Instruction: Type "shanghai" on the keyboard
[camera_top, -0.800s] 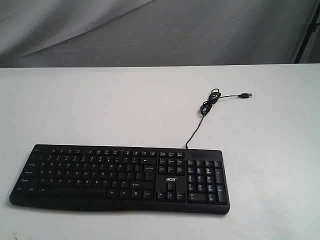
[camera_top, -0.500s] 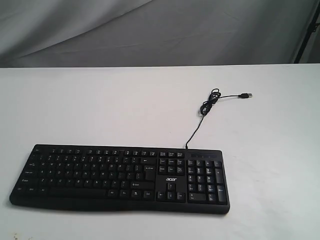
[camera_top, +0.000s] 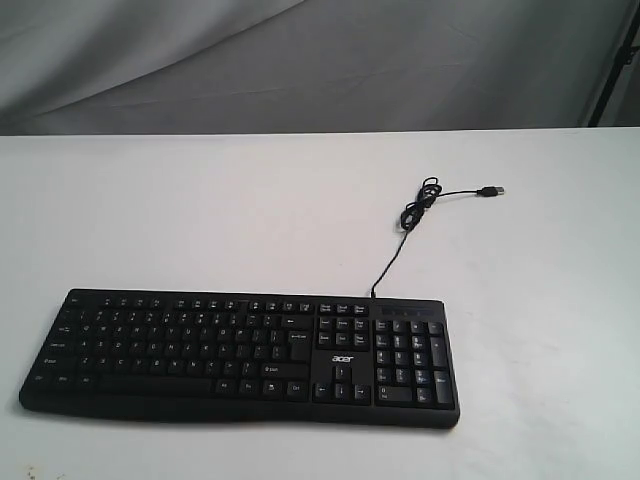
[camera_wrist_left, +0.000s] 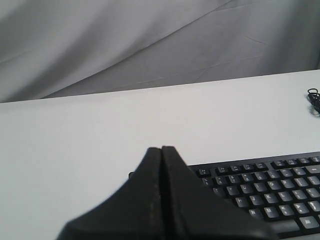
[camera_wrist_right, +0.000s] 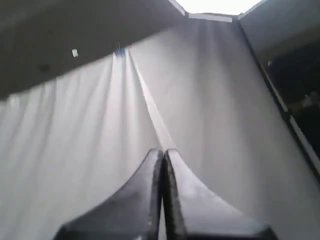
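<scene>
The wide black keyboard (camera_top: 240, 355) with white legends and an "acer" logo lies at the front of the white table (camera_top: 200, 210). Its thin black cable (camera_top: 420, 210) curls away to a USB plug at the back right. Neither arm shows in the exterior view. In the left wrist view my left gripper (camera_wrist_left: 161, 148) is shut with nothing in it, raised near the keyboard's (camera_wrist_left: 265, 187) end, part of which it hides. My right gripper (camera_wrist_right: 163, 151) is shut and empty too, pointing up at a grey curtain (camera_wrist_right: 90, 150); no keyboard shows there.
A grey cloth backdrop (camera_top: 320, 60) hangs behind the table's far edge. A dark stand (camera_top: 615, 70) leans at the right rear. White tabletop surrounds the keyboard on all sides.
</scene>
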